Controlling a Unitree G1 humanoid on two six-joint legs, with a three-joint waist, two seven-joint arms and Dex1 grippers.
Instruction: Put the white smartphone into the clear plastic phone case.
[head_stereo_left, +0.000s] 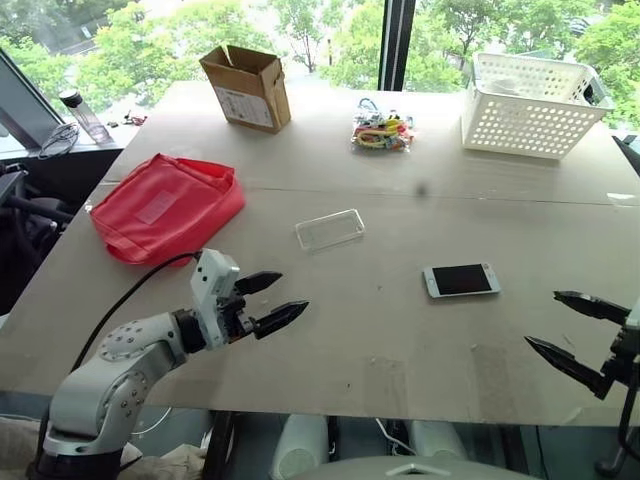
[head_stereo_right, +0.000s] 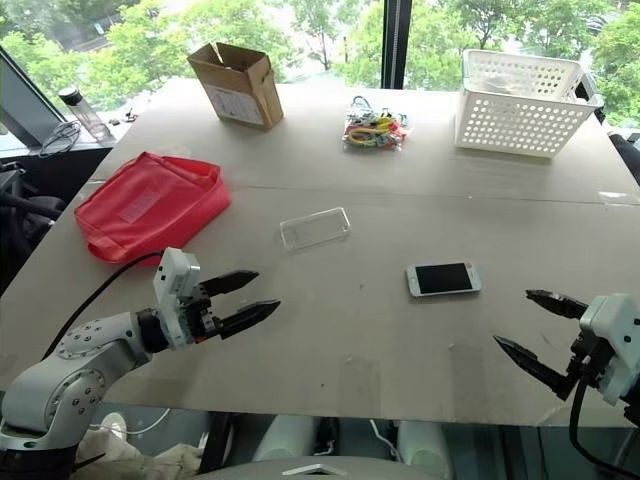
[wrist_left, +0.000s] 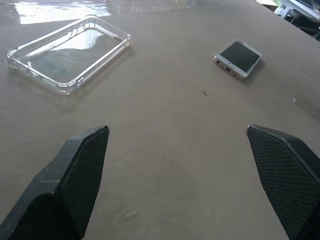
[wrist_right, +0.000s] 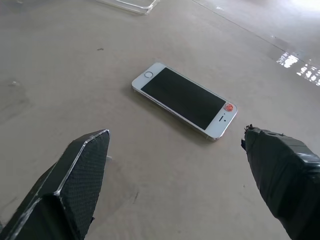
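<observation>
The left gripper (head_stereo_left: 274, 302) hovers over the near left part of the table (head_stereo_left: 400, 350) with its two black fingers spread wide, holding nothing. The right gripper (head_stereo_left: 575, 335) hangs at the near right edge, fingers just as wide apart and empty. Between them, nearer the right one, the white smartphone (head_stereo_left: 461, 280) lies flat, screen up. The clear plastic phone case (head_stereo_left: 330, 229) rests further back — hollow side up, well apart from the phone. Beyond sit a red pouch (head_stereo_left: 165, 206), a cardboard box (head_stereo_left: 247, 87) and a white basket (head_stereo_left: 532, 104).
</observation>
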